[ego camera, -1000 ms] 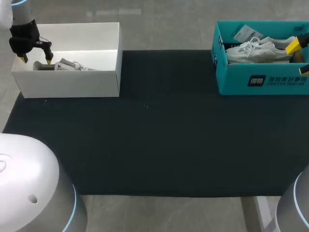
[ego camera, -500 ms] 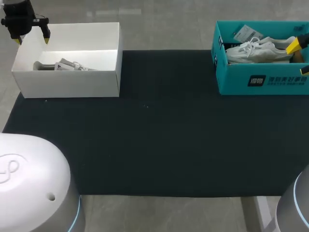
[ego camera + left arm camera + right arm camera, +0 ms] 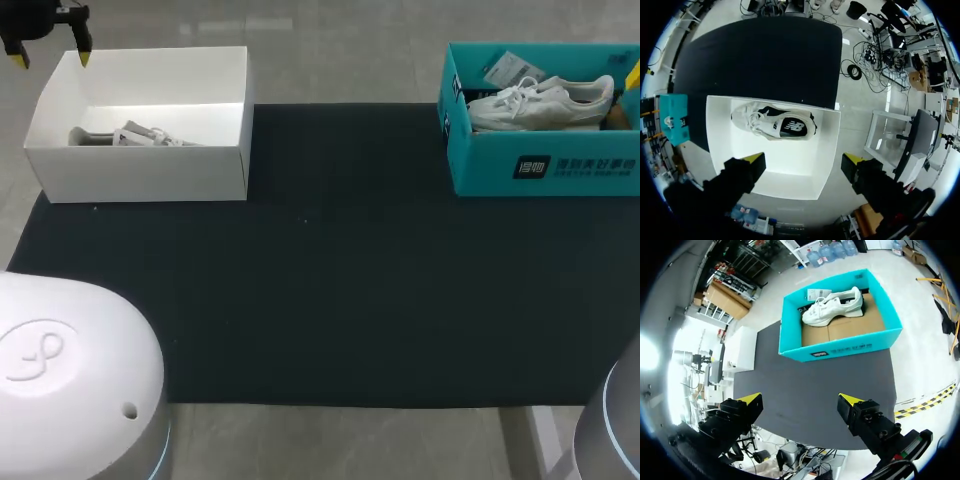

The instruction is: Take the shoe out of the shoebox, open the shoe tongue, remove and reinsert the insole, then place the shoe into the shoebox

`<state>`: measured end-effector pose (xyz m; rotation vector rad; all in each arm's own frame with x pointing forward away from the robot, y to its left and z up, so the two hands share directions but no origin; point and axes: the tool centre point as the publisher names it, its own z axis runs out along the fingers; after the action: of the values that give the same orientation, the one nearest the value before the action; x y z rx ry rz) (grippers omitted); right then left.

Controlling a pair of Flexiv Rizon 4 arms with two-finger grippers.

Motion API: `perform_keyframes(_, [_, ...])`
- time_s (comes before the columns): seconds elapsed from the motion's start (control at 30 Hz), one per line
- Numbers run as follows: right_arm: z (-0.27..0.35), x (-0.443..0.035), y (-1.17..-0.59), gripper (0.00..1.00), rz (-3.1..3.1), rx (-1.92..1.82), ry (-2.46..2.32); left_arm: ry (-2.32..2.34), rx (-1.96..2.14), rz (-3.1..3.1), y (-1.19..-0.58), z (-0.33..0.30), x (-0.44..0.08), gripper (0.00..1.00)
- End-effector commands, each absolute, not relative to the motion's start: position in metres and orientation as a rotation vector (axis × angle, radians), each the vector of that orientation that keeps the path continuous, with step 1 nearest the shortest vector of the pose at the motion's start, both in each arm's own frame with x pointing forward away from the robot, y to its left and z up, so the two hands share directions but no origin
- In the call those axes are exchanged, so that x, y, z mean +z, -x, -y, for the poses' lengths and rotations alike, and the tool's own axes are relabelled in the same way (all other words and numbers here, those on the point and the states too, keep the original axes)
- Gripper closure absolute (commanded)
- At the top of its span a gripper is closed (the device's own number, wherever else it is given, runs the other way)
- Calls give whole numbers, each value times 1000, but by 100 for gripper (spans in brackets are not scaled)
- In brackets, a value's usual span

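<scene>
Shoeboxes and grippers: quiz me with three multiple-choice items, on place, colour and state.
1. The shoe below the left gripper lies: A on the floor; B in the white shoebox; C on a shelf.
2. The second shoebox is: A red; B brown; C teal.
3. The right gripper is: A open, empty; B shut on a shoe; C shut on a box wall.
B: white walls ring it in the left wrist view. C: its walls show teal. A: fingers apart, nothing between.

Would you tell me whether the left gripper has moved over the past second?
Yes. The left gripper has risen higher above the white shoebox.
</scene>
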<state>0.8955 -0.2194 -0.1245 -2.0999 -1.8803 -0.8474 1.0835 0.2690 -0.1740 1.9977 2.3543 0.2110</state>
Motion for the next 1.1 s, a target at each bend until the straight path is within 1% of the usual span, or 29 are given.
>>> perform_keyframes(0.03, [236, -103, -953, 0, 1913, -753, 2135, -1986, 229, -2392, -1075, -268, -172, 0])
perform_keyframes(0.27, [257, -100, -998, 0, 1965, -697, 2216, -1901, 242, -2461, -1063, -273, -165, 0])
perform_keyframes(0.4, [274, -111, -1020, 0, 1965, -604, 2314, -1793, 257, -2513, -1059, -274, -162, 0])
perform_keyframes(0.47, [279, -117, -1027, 0, 1999, -483, 2382, -1765, 258, -2531, -1059, -274, -161, 0])
perform_keyframes(0.6, [279, -117, -1027, 0, 1999, -483, 2382, -1694, 233, -2574, -1060, -273, -158, 0])
perform_keyframes(1.1, [279, -117, -1027, 0, 1999, -483, 2382, -1696, 220, -2572, -1061, -273, -157, 0])
